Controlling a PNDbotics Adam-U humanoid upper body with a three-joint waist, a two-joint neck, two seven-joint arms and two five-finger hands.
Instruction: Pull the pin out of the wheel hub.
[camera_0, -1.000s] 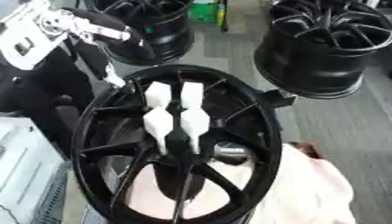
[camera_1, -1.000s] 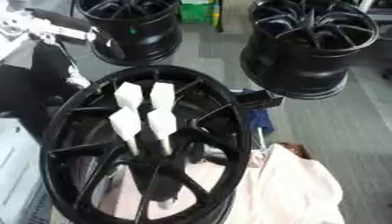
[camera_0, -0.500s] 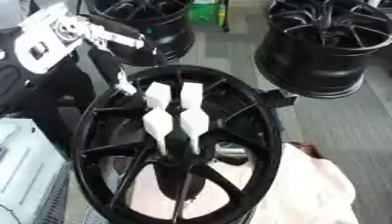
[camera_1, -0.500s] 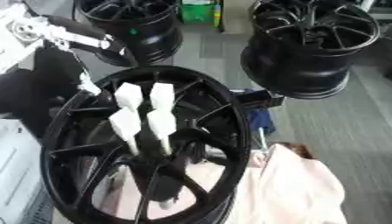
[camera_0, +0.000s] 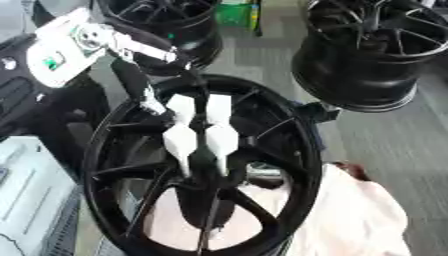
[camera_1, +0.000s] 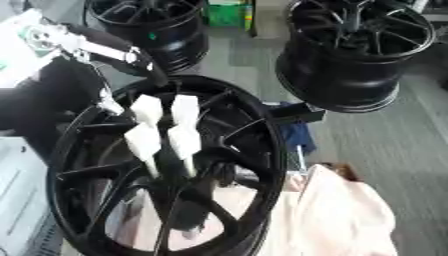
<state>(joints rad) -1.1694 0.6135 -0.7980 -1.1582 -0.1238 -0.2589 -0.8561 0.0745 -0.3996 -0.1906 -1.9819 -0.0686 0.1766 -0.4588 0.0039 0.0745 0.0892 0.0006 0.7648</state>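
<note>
- Left hand (camera_0: 144, 47) at ten o'clock, fingers straight, over the wheel hub (camera_0: 289, 150) rim.
- White pins (camera_0: 199, 132) stand at centre.
- Grey floor (camera_0: 394, 140); pale cloth (camera_0: 350, 220) at five o'clock.

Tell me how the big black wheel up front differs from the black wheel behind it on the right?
The front wheel has white pins standing in its middle; the back right wheel shows none. The front wheel is tilted with its face towards the camera, while the back right wheel stands raised above the grey floor showing its deep barrel side. A pale cloth lies by the front wheel only. Both are black with thin spokes.
</note>
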